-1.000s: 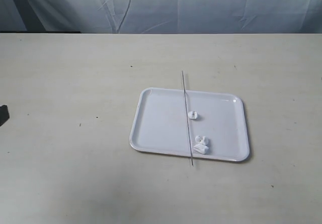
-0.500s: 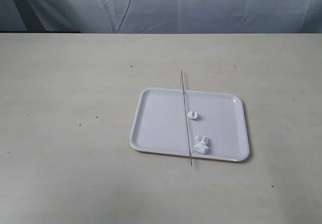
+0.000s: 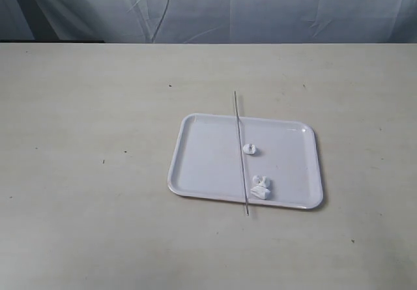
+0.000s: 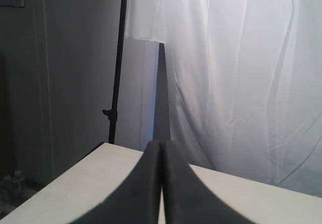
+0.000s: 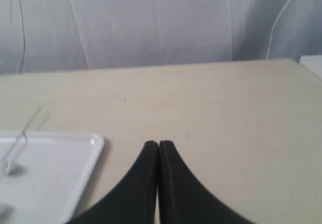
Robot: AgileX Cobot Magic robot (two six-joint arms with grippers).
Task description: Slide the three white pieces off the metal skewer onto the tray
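Observation:
The white tray (image 3: pixel 208 159) lies right of the table's middle in the exterior view. The thin metal skewer (image 3: pixel 241 152) rests across it, both ends past the rim. Beside the skewer, on the tray, lie the white pieces: one alone (image 3: pixel 251 149) and two clumped together (image 3: pixel 260 187). No arm shows in that view. My left gripper (image 4: pixel 161 142) is shut and empty, pointing at a white curtain past the table's edge. My right gripper (image 5: pixel 159 143) is shut and empty over bare table beside the tray's corner (image 5: pixel 93 142); the skewer (image 5: pixel 22 133) shows there too.
A wrinkled pale curtain (image 3: pixel 228 10) hangs behind the beige table (image 3: pixel 98 173). A dark stand pole (image 4: pixel 118 63) rises off the table's edge in the left wrist view.
A dark part of the left arm at the left edge of the exterior view has gone out of sight. The tray, skewer and pieces lie as before.

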